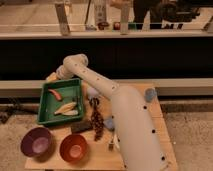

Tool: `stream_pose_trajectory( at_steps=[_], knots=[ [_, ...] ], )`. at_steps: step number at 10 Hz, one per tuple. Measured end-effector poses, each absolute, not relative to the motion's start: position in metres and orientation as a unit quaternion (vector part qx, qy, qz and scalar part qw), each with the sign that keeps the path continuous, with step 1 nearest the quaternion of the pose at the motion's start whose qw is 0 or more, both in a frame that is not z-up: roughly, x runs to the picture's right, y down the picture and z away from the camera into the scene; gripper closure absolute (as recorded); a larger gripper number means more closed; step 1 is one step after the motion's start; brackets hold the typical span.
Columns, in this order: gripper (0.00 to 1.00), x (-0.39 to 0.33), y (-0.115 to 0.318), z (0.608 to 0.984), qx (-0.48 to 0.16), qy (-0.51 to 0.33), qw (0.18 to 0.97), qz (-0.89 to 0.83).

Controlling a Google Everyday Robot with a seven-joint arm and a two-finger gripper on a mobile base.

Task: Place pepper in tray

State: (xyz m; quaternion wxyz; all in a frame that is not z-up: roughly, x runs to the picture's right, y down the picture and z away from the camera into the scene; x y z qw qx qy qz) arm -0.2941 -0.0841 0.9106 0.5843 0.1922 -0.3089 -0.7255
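The red-orange pepper [55, 94] lies inside the green tray [46, 119], in its far left part. Two pale yellow elongated pieces [66, 108] lie in the tray's middle, in front of the pepper. My arm [100, 85] reaches from the lower right up over the table to an elbow above the tray's far edge. My gripper [54, 76] is at the tray's far left corner, just behind the rim and a little beyond the pepper. It is mostly hidden behind the wrist.
A purple bowl [36, 141] and an orange bowl [74, 146] stand at the table's front left. A dark brown elongated item [97, 121] and small grey-blue items [150, 94] lie right of the tray. A dark ledge runs behind the table.
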Motion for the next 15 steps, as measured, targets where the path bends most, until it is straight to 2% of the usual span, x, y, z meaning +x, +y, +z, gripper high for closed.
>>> stream_pose_trajectory(
  at_steps=[15],
  knots=[
    [0.2, -0.2935, -0.0842, 0.9079, 0.201, -0.309, 0.586, -0.722]
  ],
)
